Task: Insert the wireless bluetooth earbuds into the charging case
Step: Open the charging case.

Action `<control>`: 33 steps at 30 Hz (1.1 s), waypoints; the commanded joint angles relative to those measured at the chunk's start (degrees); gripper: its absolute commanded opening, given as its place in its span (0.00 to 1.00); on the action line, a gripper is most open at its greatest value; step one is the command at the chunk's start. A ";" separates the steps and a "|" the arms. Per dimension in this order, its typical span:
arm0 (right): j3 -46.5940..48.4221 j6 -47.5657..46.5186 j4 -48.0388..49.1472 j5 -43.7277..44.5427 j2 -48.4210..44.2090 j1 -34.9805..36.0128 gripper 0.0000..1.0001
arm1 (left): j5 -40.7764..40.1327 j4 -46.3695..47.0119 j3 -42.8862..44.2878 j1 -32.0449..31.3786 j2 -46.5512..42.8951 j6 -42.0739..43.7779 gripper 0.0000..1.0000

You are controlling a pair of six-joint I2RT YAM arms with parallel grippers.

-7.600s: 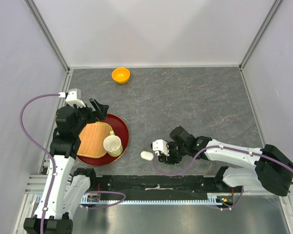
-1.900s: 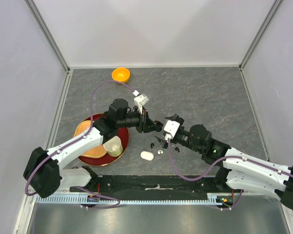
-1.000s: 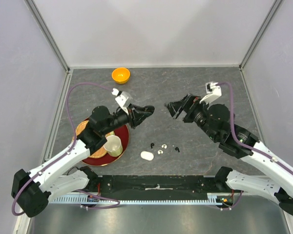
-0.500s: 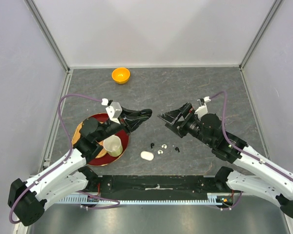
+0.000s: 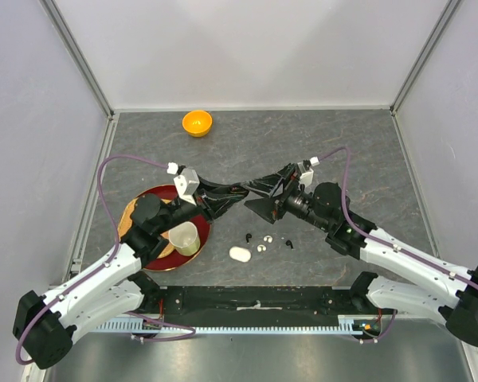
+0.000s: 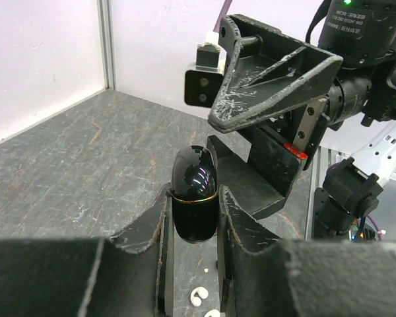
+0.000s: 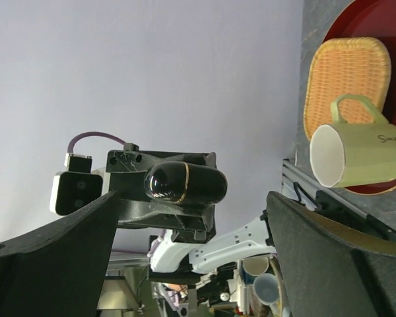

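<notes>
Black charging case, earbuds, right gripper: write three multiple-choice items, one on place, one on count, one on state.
1. Where is the black charging case?
A) lying on the table
B) in the left gripper's jaws, above the table
C) in the right gripper's jaws

2. How many loose earbuds lie on the table?
A) one
B) four
C) seven

3. How do the right gripper's jaws stand?
A) open, holding nothing
B) shut on the black charging case
C) shut on an earbud

Key:
1 B, the left wrist view shows it clamped between the jaws.
2 B, two black and two white lie below the arms.
3 A, the jaws stand wide apart, facing the case.
</notes>
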 commanded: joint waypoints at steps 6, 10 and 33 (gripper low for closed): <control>-2.19 9.65 12.05 -5.99 2.44 -2.39 0.86 | 1.14 4.86 -1.17 -0.13 -1.06 -1.70 0.02; -3.60 12.91 14.60 -7.40 2.53 -2.48 0.81 | 0.79 5.12 -1.17 -0.04 -0.62 -1.18 0.02; -5.62 18.63 20.49 -6.87 5.69 -2.48 0.63 | 1.75 7.67 -1.61 -0.13 0.97 -1.97 0.02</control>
